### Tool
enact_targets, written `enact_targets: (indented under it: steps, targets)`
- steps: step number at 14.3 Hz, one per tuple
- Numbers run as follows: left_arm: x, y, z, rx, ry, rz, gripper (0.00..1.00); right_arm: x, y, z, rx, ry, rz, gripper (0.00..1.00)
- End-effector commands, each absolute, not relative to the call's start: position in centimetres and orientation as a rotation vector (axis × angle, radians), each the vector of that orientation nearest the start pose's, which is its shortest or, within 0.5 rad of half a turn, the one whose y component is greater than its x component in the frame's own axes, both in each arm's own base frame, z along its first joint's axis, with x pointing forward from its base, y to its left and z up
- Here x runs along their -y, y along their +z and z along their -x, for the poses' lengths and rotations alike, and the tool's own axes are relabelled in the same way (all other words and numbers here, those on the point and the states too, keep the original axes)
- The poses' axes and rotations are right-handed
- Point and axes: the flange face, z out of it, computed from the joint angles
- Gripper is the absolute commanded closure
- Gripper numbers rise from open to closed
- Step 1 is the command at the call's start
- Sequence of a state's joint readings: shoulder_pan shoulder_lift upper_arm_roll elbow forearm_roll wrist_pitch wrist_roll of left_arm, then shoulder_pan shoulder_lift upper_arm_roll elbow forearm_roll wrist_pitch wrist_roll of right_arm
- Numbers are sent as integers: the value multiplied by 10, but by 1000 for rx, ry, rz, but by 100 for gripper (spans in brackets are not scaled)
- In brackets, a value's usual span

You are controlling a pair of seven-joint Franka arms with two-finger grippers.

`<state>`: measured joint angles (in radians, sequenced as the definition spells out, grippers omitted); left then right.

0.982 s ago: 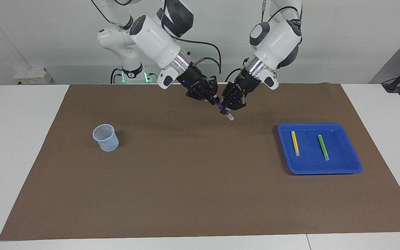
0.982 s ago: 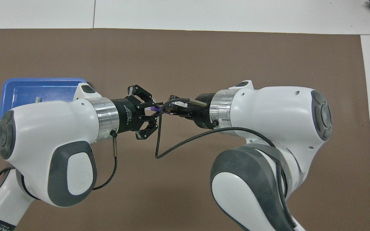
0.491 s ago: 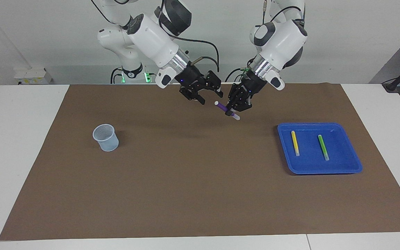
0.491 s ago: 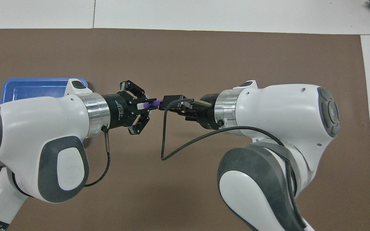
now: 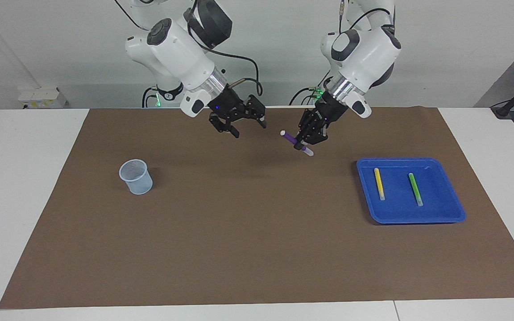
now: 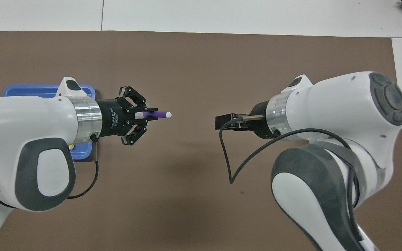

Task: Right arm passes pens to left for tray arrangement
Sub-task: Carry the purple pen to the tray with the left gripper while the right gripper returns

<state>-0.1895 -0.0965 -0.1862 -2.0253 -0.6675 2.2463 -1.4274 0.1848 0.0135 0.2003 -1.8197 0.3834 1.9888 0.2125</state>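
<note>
My left gripper (image 5: 304, 143) (image 6: 148, 115) is shut on the purple pen (image 5: 289, 137) (image 6: 159, 114), holding it tilted in the air over the brown mat, with its whitish tip pointing toward the right arm. My right gripper (image 5: 249, 126) (image 6: 218, 122) hangs open and empty over the mat, a clear gap away from the pen. The blue tray (image 5: 397, 207) (image 6: 30, 91) lies toward the left arm's end. A yellow pen (image 5: 379, 183) and a green pen (image 5: 415, 189) lie in it side by side. In the overhead view the left arm hides most of the tray.
A small pale mesh cup (image 5: 135, 177) stands upright on the brown mat (image 5: 248, 232) toward the right arm's end. The mat covers most of the white table (image 5: 25, 178). A black cable (image 6: 227, 157) loops down from the right wrist.
The right gripper opened, let go of the purple pen and drew back toward its own end. The left gripper kept the pen and shifted slightly toward the tray.
</note>
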Motion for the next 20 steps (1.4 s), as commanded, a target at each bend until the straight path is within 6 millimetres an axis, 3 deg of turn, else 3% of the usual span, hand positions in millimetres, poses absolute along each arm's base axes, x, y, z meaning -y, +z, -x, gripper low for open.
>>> enact_targets:
  steps: [1, 5, 7, 11, 14, 16, 17, 20]
  targets:
    - [185, 534, -513, -1462, -354, -2093, 100, -211, 543, -527, 205, -50, 2877, 0]
    - [133, 528, -509, -1111, -298, -2436, 100, -166, 535, -533, 285, 17, 3000, 0]
    - [103, 524, -508, -898, -257, -2595, 100, -153, 544, -525, 391, 50, 3066, 0]
    - [22, 514, -506, -489, -211, -2876, 100, -125, 564, -522, 353, 119, 3089, 0]
    - [-28, 505, -508, -196, -179, -3018, 100, -118, 591, -531, 500, 110, 3133, 0]
    - [-50, 494, -515, -13, -173, -3102, 100, -112, 597, -542, 507, 102, 3127, 0]
    - [-62, 491, -518, 54, -158, -3136, 100, -112, 597, -544, 506, 90, 3125, 0]
    - [-95, 468, -532, 248, -136, -3199, 100, -112, 571, -545, 504, 76, 3124, 0]
